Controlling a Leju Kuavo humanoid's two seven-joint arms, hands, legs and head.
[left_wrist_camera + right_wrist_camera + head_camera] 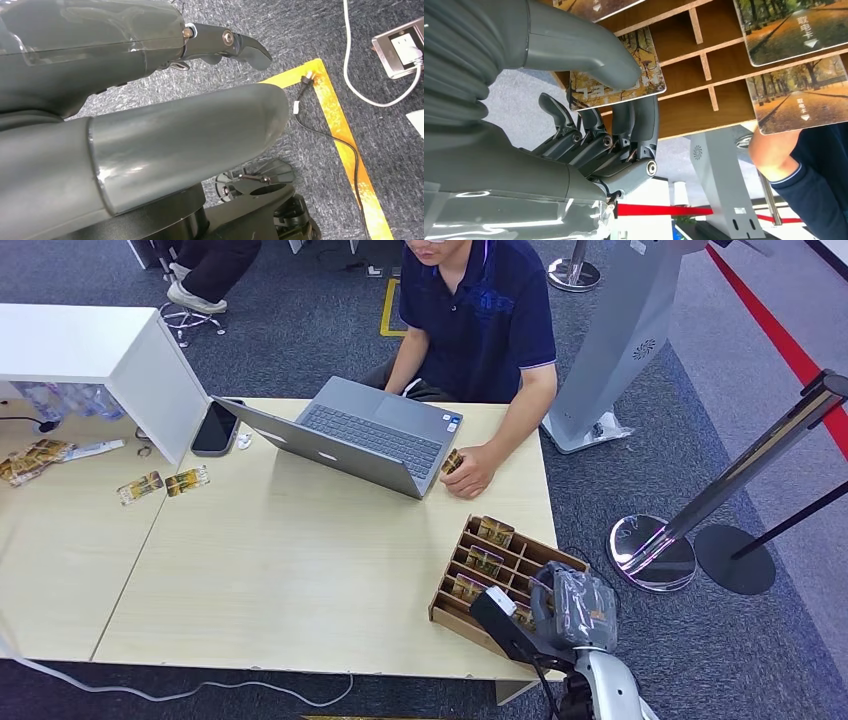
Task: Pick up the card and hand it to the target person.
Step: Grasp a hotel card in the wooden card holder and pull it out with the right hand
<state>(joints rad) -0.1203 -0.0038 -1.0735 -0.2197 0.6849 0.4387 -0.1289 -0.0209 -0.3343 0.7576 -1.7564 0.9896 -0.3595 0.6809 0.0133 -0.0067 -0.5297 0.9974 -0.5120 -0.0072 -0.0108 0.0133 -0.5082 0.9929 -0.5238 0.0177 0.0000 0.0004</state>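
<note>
Dark grey carpet (330, 310) all round, with a pale wooden table (280, 570) in the middle of it and a person in a navy polo shirt (480, 315) sitting on the far side behind an open grey laptop (355, 435). That person's hand (470, 472) rests on the table next to the laptop, with what looks like a small card under the fingers.

Closer to the robot, at the near right corner of the table, sits a brown wooden tray with slotted compartments (530, 552), and several autumn-tree picture cards stand in its slots. The robot's right hand (619, 120) is right at the near end of that tray. From the right wrist view, its thick grey thumb (594, 60) presses on the face of one autumn-tree card (646, 82) while the dark fingers (644, 125) curl up behind the card's edge, so it's pinching that card, which is still over the tray's compartments.

The left hand (150, 100) hangs low over the carpet, near a yellow floor line (345, 135) and a white cable (360, 85). Can't tell how its fingers sit from this angle.

Further left on the table there's a black phone (215, 427) lying flat by a white box shelf (110, 350), and two more loose picture cards (162, 484) beside each other. A chrome stanchion post with a round base (655, 550) stands on the carpet to the right of the table.
</note>
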